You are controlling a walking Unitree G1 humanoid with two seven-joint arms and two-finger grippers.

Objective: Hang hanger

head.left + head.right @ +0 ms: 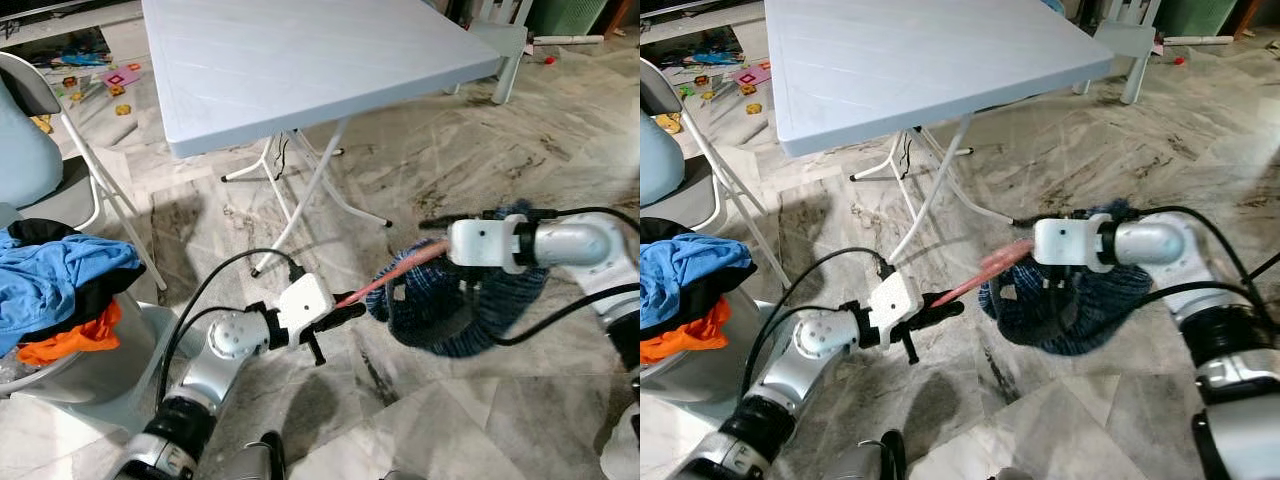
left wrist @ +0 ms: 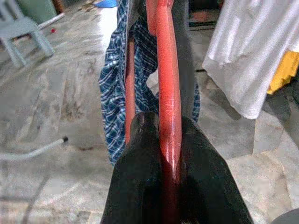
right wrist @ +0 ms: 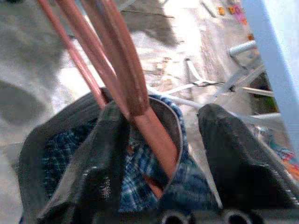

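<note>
- The left gripper (image 1: pixel 352 311) is clamped tight on one end of the red hanger (image 1: pixel 390 275), held low over the marble floor (image 1: pixel 450 170).
- The right gripper (image 3: pixel 163 140) has its fingers spread, the hanger's far end and the blue plaid shirt (image 1: pixel 470 300) between them.
- The hanger is in mid-air between both arms, in front of the grey folding table (image 1: pixel 300 60).
</note>
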